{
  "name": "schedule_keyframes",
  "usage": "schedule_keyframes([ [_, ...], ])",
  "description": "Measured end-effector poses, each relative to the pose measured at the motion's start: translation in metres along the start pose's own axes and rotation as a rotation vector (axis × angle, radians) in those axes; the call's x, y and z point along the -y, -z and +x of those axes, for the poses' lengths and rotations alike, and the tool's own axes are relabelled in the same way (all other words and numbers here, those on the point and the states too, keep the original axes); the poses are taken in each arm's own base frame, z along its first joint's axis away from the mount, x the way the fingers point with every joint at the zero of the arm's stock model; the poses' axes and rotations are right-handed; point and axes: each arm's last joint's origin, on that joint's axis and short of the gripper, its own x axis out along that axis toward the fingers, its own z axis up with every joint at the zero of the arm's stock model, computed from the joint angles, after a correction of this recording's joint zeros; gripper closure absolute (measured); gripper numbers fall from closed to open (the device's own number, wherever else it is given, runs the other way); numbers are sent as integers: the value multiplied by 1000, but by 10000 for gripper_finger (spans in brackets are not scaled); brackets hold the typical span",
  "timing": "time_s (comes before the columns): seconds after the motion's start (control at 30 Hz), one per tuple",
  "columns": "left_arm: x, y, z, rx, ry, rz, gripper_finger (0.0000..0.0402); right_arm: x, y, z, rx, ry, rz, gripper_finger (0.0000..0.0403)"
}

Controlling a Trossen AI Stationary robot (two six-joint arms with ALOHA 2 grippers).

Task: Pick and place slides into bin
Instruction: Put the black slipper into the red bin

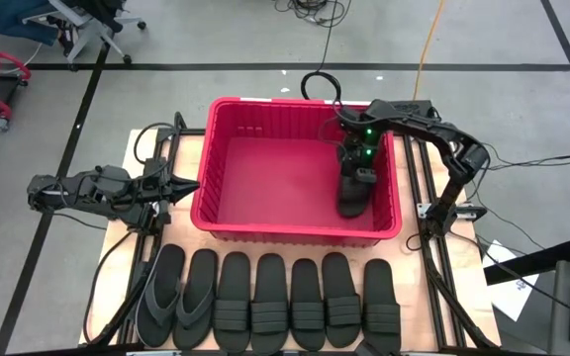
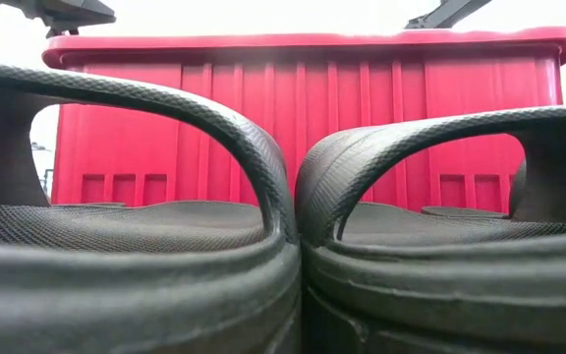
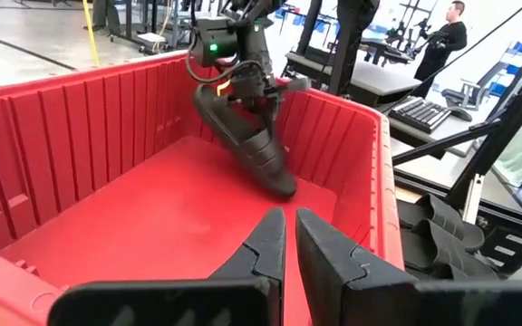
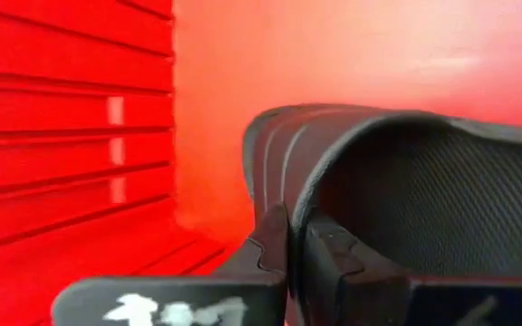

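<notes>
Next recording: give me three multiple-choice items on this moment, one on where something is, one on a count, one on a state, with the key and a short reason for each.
1. Where is the slide held by the right gripper?
A. Inside the red bin, near its right wall
B. In the row in front of the bin
C. Off the table

2. How many slides lie in the row on the table?
A. Five
B. Seven
C. Nine

3. What is the left gripper doing?
A. Gripping a slide
B. Pressing on the bin floor
C. Holding nothing, fingers nearly together, left of the bin

Key:
1. A, the high view shows it over the bin floor.
2. B, seven lie side by side.
3. C, its wrist view shows nothing between the fingers.
</notes>
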Motion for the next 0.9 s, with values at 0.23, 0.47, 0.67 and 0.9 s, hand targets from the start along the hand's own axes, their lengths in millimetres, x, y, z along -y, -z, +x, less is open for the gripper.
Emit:
schedule_keyframes([
  [0.23,0,0,0,1,1,-7,376,15,13,30,-43,68,-17,400],
  [0.47,0,0,0,2,1,-12,376,23,22,36,-122,168,-13,386],
  [0.67,0,0,0,1,1,-12,376,30,25,32,-105,212,16,380],
  [0.9,0,0,0,0,0,-5,376,36,21,31,-108,316,16,328],
])
